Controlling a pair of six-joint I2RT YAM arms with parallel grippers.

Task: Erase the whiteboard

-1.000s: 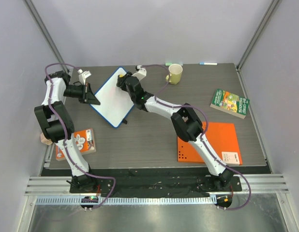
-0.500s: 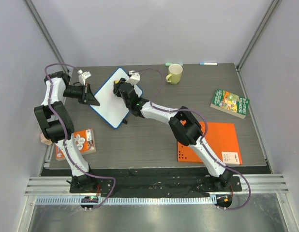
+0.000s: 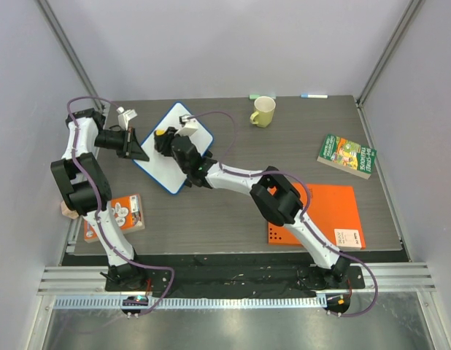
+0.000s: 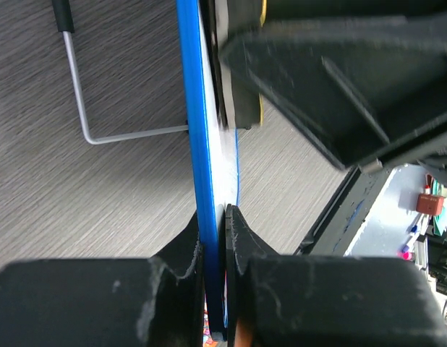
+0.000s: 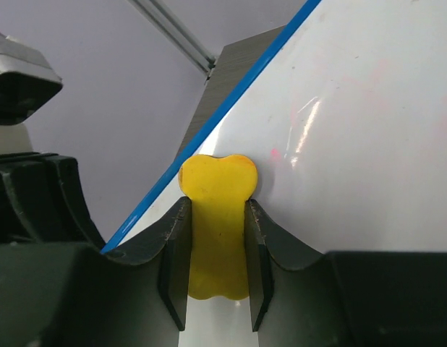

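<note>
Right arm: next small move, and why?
Probably slide the yellow eraser, gripped by the right gripper, across onto the red spot just beside it on the whiteboard; faint pink smears show beyond, and the left gripper clamps the rim.

Whiteboard [image 3: 166, 171] at the table's [image 3: 225, 211] far left, mug [image 3: 263, 111] behind and right of it, book [image 3: 347, 154] at the right edge, flat sheet [image 3: 335, 204] before that book, second book [image 3: 120, 214] near left
</note>
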